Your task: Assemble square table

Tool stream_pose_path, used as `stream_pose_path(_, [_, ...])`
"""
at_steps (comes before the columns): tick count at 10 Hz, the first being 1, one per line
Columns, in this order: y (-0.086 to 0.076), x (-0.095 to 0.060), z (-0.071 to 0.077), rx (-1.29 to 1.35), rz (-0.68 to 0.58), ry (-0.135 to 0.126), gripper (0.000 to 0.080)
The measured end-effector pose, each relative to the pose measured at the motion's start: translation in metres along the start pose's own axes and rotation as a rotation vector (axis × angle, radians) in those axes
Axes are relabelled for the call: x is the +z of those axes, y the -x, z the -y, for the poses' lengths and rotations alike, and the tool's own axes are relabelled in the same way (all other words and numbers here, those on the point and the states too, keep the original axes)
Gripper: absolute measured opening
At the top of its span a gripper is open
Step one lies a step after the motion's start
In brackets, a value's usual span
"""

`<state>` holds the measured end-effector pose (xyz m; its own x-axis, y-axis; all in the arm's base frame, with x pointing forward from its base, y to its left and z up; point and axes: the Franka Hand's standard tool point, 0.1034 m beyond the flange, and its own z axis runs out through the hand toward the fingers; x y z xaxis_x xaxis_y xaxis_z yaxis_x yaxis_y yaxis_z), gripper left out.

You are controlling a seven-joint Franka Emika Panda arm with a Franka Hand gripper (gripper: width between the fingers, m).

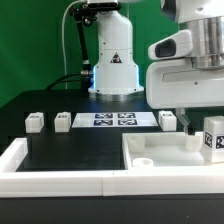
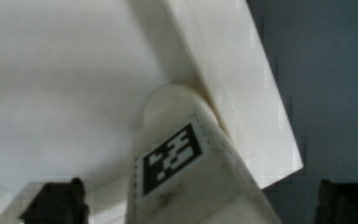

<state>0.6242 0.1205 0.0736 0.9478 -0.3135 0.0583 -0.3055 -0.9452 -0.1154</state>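
Exterior view: the pincer (image 1: 203, 136) hangs over the near right corner of the square slab (image 1: 170, 168), which lies flat on the black tabletop (image 1: 70, 145) at the exterior view's right. One leg (image 1: 213, 142) stands upright at that corner, its tag facing you. A second leg (image 1: 167, 119) sits just behind the slab. A third leg (image 1: 63, 120) and a fourth leg (image 1: 35, 121) lie beside the marker board (image 1: 112, 120), toward the exterior view's left. Wrist view: the leg (image 2: 179, 155) rises between the dark fingertips (image 2: 55, 202), which stand clear of it on either side, so read the pincer (image 2: 202, 205) as spread and gripping nothing. The leg's far end meets the slab (image 2: 69, 90) close beside its raised edge. The step in hand appears to be fixing the first leg into its corner hole; whether it is fully seated cannot be told. Your next move calls for closing squarely on the leg and turning it home without tilting it.
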Motion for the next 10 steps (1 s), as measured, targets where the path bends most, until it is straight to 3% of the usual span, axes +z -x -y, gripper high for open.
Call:
stream_pose_path(7, [-0.0041,-0.0015,0.002,-0.397,-0.039,0.034,0.0649])
stream_pose_path(9, [-0.0042,-0.0013,0.0017,-0.395,-0.038,0.034,0.0391])
stream_pose_path(10, [-0.0045,-0.0014,0.0013,-0.394,-0.039,0.034,0.0391])
